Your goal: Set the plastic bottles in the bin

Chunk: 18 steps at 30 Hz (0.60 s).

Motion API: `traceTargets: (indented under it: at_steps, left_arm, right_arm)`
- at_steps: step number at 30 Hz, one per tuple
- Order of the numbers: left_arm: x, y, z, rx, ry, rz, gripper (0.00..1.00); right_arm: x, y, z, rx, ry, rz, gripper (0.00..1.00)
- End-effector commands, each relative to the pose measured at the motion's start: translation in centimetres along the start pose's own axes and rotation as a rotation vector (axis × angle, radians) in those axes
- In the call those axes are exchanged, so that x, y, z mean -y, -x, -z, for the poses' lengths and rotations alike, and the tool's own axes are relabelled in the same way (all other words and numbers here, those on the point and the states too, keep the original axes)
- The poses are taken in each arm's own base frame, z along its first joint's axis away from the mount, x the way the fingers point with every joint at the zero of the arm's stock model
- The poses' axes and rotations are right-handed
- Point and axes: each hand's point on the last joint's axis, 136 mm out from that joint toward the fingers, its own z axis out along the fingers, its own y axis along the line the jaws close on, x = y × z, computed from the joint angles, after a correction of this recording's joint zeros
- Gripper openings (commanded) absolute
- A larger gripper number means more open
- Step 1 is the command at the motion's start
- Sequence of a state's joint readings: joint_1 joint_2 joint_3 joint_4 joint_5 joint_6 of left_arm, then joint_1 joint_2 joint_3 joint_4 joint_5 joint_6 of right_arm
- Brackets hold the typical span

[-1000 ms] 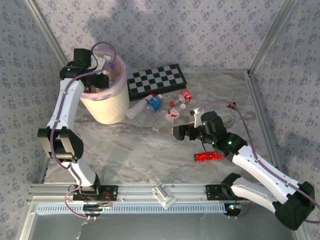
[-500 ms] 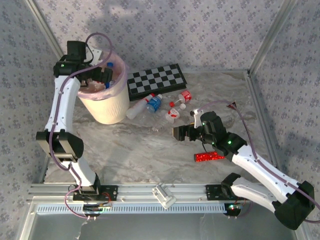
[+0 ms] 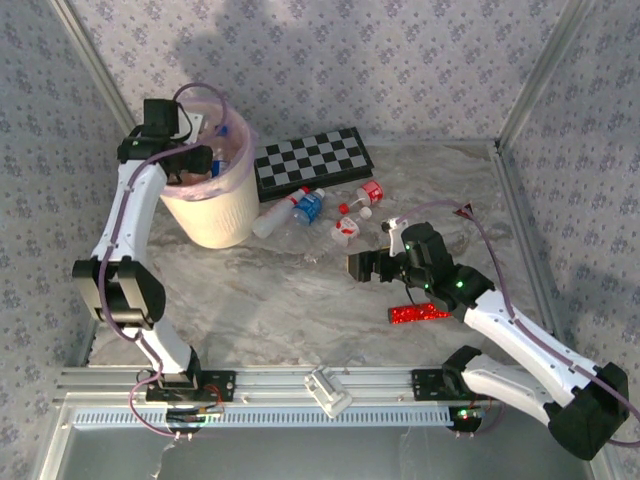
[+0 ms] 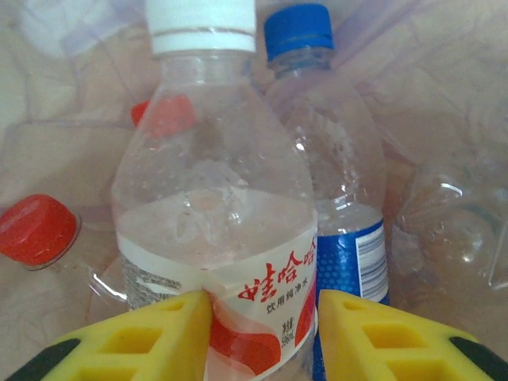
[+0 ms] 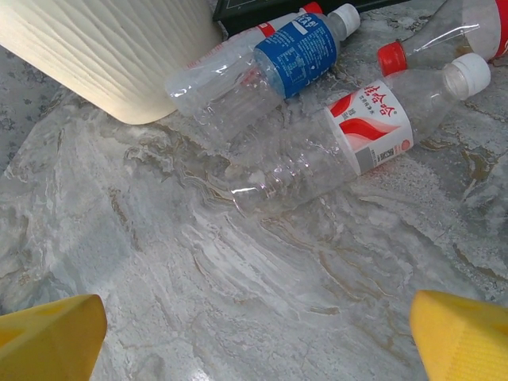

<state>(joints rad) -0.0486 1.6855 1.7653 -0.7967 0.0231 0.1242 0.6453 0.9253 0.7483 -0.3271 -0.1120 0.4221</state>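
Since the earlier frame the left arm has kept its wrist over the bin (image 3: pixel 215 215), elbow bent high, and the left pincer (image 4: pixel 263 305) points down into the pink-lined mouth. Its 2 yellow fingers stand close on either side of a white-capped bottle (image 4: pixel 214 198), clear and beaded with droplets, at its red-and-white label; whether they pinch it cannot be told. A blue-capped bottle (image 4: pixel 333 159) stands just beside it. The right arm reaches low across the marbled table (image 5: pixel 238 278), the right pincer (image 5: pixel 258 317) spread wide. Ahead of it lie 2 crumpled clear bottles, a blue-labelled bottle (image 5: pixel 294 48) and a red-labelled bottle (image 5: pixel 369 127), beside the bin's ribbed cream wall.
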Motion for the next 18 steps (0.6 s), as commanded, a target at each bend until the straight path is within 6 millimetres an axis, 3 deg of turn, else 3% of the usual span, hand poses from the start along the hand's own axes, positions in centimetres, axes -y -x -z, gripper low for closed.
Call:
traceTargets:
  at_steps: [1, 4, 8, 12, 18]
  left_arm:
    - [0.6, -3.2, -2.2, -0.081, -0.034, 0.066, 0.39]
    - [1.2, -4.1, -3.2, -0.090, -0.059, 0.096, 0.38]
    - [2.0, -3.9, -3.5, -0.077, -0.101, 0.129, 0.38]
    - [2.2, -2.3, -1.9, -0.030, -0.103, 0.133, 0.39]
    - [2.5, 0.4, 1.6, 0.033, -0.082, 0.079, 0.63]
  right_arm:
    - [0.8, -0.5, 0.3, -0.011, -0.032, -0.021, 1.00]
    - [1.3, -0.9, 0.2, -0.029, -0.050, -0.041, 1.00]
    - [1.9, -1.0, 0.2, -0.031, -0.066, -0.070, 1.00]
    - [2.9, -1.2, 0.2, -0.042, -0.108, -0.111, 1.00]
    - [5.7, -1.4, 0.0, -0.048, -0.173, -0.247, 1.00]
